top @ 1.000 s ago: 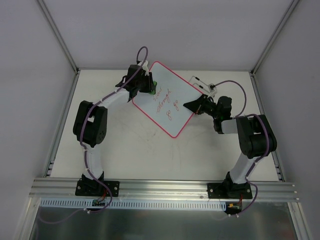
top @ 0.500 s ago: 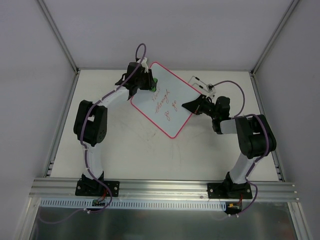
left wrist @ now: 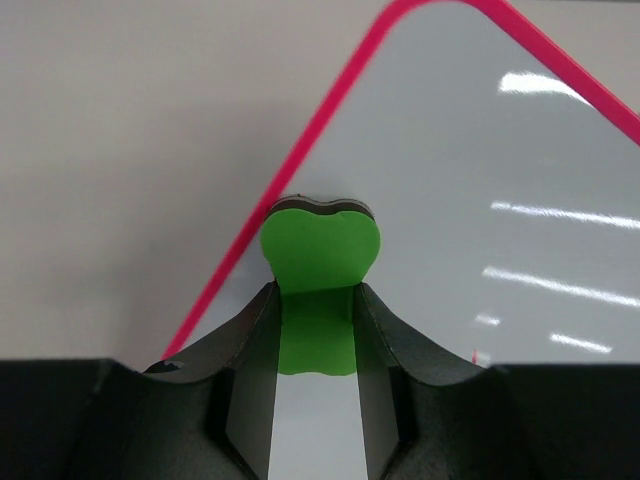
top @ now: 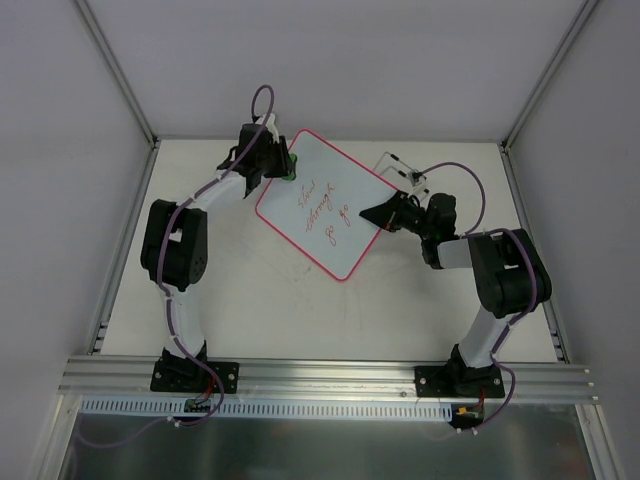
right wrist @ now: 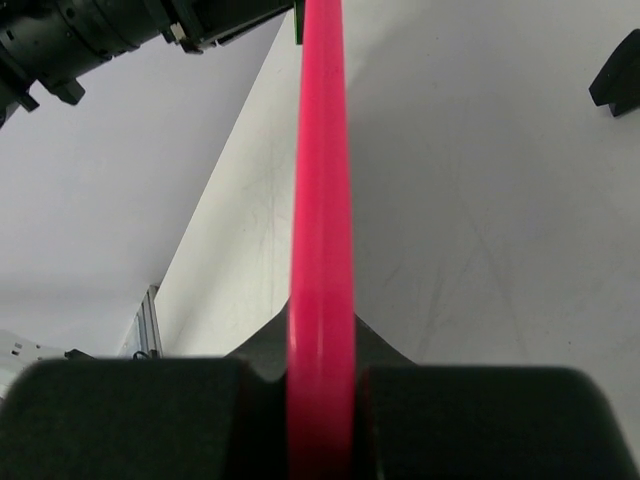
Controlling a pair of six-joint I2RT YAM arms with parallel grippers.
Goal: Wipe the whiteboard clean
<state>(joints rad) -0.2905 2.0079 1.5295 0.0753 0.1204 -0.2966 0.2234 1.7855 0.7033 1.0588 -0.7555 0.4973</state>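
Note:
The whiteboard point(top: 325, 205), white with a pink-red frame and red handwriting, is held diagonally above the table. My right gripper point(top: 372, 215) is shut on its right edge; the right wrist view shows the pink frame point(right wrist: 320, 250) edge-on between the jaws. My left gripper point(top: 284, 165) is at the board's upper left corner, shut on the green eraser point(top: 291, 167). In the left wrist view the eraser point(left wrist: 320, 250) stands on end between the fingers, touching the board point(left wrist: 480, 200) just inside the pink frame.
A small wire stand with black feet lies behind the right gripper. A black foot point(right wrist: 618, 75) shows at the right wrist view's upper right. Grey walls and metal rails point(top: 130, 100) enclose the table.
The left gripper with the eraser has moved left and back, to the board's top left corner. The board has shifted slightly left with the right gripper still on its edge.

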